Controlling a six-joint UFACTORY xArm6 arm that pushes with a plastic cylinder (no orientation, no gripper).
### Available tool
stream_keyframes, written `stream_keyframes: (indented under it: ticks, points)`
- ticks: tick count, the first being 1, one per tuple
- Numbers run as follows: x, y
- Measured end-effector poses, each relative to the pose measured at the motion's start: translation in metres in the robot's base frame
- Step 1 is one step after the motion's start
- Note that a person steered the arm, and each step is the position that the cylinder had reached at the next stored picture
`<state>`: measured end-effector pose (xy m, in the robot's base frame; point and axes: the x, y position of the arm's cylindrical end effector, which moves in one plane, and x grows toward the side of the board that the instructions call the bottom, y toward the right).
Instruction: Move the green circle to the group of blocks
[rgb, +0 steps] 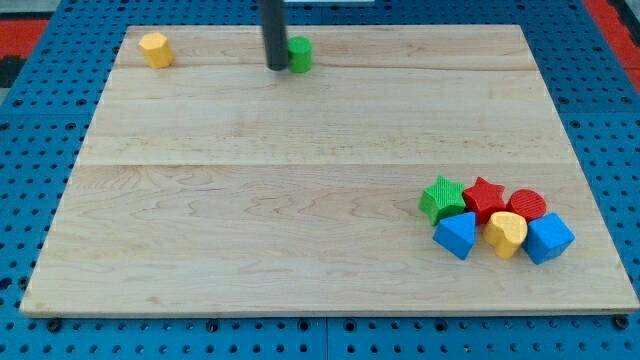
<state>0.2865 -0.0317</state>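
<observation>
The green circle (300, 54) stands near the view's top edge of the wooden board, a little left of centre. My tip (276, 67) is at the end of the dark rod, right against the green circle's left side. The group of blocks lies at the view's lower right: a green star (442, 198), a red star (485, 197), a red circle (527, 205), a blue block (457, 235), a yellow heart (506, 234) and a blue cube (547, 238).
A yellow block (155, 49) sits alone at the board's top left corner. The wooden board (250, 200) rests on a blue perforated surface (40, 150).
</observation>
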Motion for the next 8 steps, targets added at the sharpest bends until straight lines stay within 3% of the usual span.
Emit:
stream_keyframes:
  ticks: [1,2,3,4,5,6,8]
  points:
    - [0.001,0.002]
    - [-0.015,-0.064]
    - [-0.054,-0.068]
    - [-0.049,-0.008]
    - [-0.007,0.076]
    - [0.040,0.122]
    - [0.028,0.127]
